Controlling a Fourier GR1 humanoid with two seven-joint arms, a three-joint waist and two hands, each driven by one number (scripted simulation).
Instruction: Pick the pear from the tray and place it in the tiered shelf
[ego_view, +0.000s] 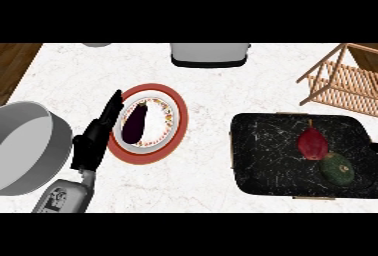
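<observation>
The left hand (94, 142) rests at the lower left of the surface (207, 90), fingers (112, 102) straight and pressed together, holding nothing, just beside a plate (176, 112) carrying an eggplant (135, 125). On the dark tray (258, 165) at right, the red pear (312, 142) lies touching an avocado (338, 169). Farther back stands the wooden tiered shelf (347, 80)
</observation>
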